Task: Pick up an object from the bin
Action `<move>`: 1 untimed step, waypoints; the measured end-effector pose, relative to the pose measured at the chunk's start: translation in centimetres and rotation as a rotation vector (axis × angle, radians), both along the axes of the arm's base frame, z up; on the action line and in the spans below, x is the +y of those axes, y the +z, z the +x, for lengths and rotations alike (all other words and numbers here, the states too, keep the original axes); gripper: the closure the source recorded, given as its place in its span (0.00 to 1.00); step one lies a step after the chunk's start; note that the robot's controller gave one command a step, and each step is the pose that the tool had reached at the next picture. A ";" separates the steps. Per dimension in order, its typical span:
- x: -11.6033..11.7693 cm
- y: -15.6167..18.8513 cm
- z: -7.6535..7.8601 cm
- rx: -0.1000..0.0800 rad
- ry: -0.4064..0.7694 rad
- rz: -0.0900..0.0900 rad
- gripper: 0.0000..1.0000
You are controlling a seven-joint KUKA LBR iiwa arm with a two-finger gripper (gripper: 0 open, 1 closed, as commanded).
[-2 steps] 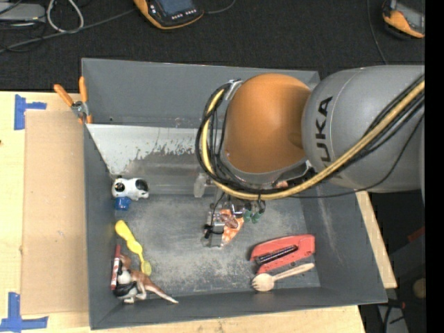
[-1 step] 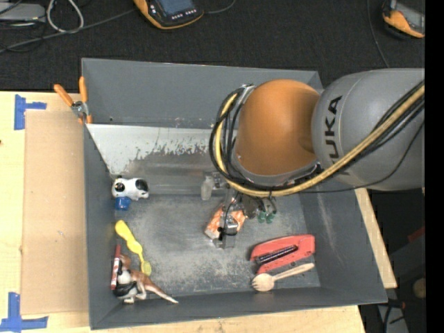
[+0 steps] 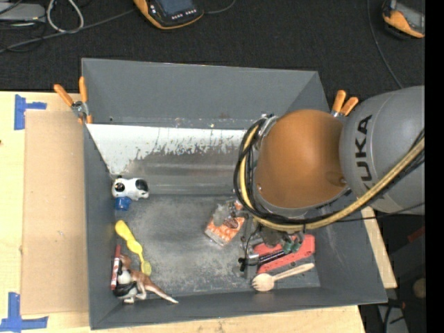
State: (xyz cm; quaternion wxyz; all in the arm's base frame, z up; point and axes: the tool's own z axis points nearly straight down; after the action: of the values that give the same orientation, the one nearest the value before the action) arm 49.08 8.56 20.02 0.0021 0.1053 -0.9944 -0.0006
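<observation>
Red flat plastic piece with dark markings (image 3: 297, 248) lies just above the pale wooden spoon (image 3: 281, 275) in your view, close beside it on the floor of the grey metal bin (image 3: 194, 116). You see the gripper (image 3: 248, 257) as dark parts poking out at the piece's left end, up and to the left of the spoon's bowl, under the arm's rounded orange cover (image 3: 298, 161). You cannot tell whether it is spread or closed, since the cover hides most of it. Further up and left of the spoon sits a clear plastic packet of orange bits (image 3: 223, 227), just beside the gripper. Well to the spoon's left lie a long yellow toy (image 3: 132, 245), a brown toy dinosaur (image 3: 149, 288) and, higher, a black-and-white figure on a blue base (image 3: 130, 189).
</observation>
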 end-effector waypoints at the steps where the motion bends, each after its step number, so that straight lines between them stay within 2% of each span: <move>1: -5.3 -4.1 2.1 -0.001 0.149 -0.001 0.00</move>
State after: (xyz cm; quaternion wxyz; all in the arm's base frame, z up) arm 51.19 3.29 15.92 0.0015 0.1790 -0.9838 0.0003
